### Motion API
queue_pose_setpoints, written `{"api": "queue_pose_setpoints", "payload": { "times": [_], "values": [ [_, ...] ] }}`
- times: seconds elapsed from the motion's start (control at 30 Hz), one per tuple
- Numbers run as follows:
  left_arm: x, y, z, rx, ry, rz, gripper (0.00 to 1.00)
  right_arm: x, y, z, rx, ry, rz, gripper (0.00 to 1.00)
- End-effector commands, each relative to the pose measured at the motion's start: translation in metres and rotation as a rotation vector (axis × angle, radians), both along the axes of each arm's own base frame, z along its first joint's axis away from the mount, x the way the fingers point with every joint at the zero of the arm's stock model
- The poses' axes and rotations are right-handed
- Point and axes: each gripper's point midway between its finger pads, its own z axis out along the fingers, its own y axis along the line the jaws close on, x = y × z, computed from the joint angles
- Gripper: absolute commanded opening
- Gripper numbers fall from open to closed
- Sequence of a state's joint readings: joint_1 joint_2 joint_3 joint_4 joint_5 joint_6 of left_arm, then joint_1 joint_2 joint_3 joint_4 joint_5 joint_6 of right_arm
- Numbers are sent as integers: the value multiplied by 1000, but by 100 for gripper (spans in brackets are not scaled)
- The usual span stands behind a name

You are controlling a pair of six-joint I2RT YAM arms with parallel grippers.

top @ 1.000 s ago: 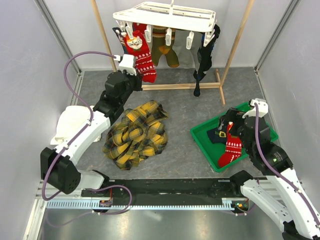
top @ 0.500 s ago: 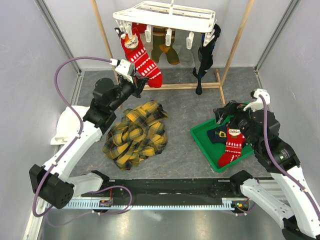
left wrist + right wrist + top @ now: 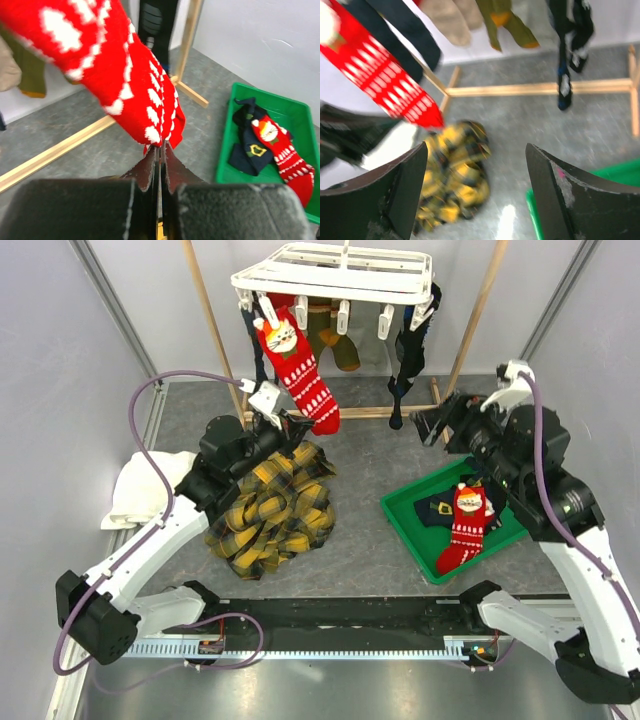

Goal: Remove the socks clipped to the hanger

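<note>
Currently: red sock (image 3: 300, 375) is clipped by its cuff at the front-left corner of the hanger (image 3: 335, 270). Long axis runs diagonally, cuff up at the clip, toe down and out toward the hanger's near side, drawn off vertical. White pattern side faces the top camera.

Left gripper (image 3: 160, 150) is clamped on the red sock's toe tip; fingers (image 3: 148, 170) pressed together with the fabric pinched between them. Left arm is stretched forward from its base, forearm passing over the yellow-black plaid cloth (image 3: 270, 505) that lies below the hanger on the near side, wrist angled up toward the hanger.

Right gripper (image 3: 476, 190) has its jaws wide apart, nothing between them. It hangs in the air below and right of the hanger, pointing left toward it, with the right arm raised and the elbow bent.

Other socks on the hanger hang straight down: black sock (image 3: 408, 365) at the right end, olive sock (image 3: 325, 335) near the middle, behind the red one.

Green tray (image 3: 400, 515) sits below the hanger, off its right-near side. It holds a second red sock (image 3: 462, 530) and a navy sock (image 3: 437, 508), overlapping.

White towel (image 3: 135, 495) lies well off the hanger's left-near side.
</note>
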State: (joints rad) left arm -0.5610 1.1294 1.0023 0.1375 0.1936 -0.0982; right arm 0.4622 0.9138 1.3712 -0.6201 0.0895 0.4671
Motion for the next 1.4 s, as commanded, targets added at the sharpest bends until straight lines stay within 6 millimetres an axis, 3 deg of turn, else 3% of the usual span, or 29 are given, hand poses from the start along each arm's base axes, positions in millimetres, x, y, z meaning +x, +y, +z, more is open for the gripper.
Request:
{"api": "queue_pose_setpoints", "payload": {
  "times": [0.0,0.2,0.37,0.4,0.47,0.5,0.57,0.6,0.67,0.7,0.77,0.8,0.87,1.0,1.03,1.13,1.17,1.2,1.23,1.33,1.37],
  "values": [
    [-11,-8,26,-21,-100,-6,2,6,14,71,116,-130,41,84],
    [-19,-16,31,-30,-113,-34,2,21,43,112,149,-231,94,79],
    [-33,-27,36,-74,-87,-117,2,19,102,98,59,-324,284,84],
    [-38,-29,39,-82,-87,-144,2,22,108,79,41,-301,296,84],
    [-44,-31,41,-104,-67,-172,2,14,125,71,48,-315,379,84],
    [-50,-33,43,-118,-58,-201,2,15,131,50,26,-292,400,84],
    [-56,-36,46,-132,-51,-229,2,9,136,43,2,-337,443,84],
    [-60,-37,48,-143,-43,-252,2,11,138,20,-33,-320,455,86],
    [-64,-39,51,-151,-41,-272,2,9,135,13,-87,-381,465,89],
    [-67,-40,53,-159,-33,-290,2,10,137,-8,-125,-369,479,91],
    [-69,-42,55,-167,-18,-306,2,10,135,-9,-158,-440,484,93],
    [-72,-44,58,-174,-9,-324,2,6,141,-26,-181,-438,529,94],
    [-74,-48,56,-176,12,-346,2,5,146,-36,-208,-462,565,94],
    [-76,-50,57,-193,30,-360,2,11,147,-39,-192,-471,543,90],
    [-76,-50,57,-194,32,-359,2,12,147,-38,-184,-475,536,87],
    [-76,-51,58,-202,40,-363,2,14,150,-35,-162,-487,536,55],
    [-75,-52,56,-201,48,-363,2,13,151,-32,-149,-499,534,31],
    [-75,-53,59,-207,53,-365,2,13,152,-32,-138,-501,534,21],
    [-74,-53,59,-207,61,-363,4,12,152,-29,-131,-513,535,0],
    [-69,-50,62,-191,78,-328,39,12,150,-33,-130,-501,527,0],
    [-61,-44,64,-177,85,-268,58,11,149,-34,-129,-500,527,0]
  ]
}}
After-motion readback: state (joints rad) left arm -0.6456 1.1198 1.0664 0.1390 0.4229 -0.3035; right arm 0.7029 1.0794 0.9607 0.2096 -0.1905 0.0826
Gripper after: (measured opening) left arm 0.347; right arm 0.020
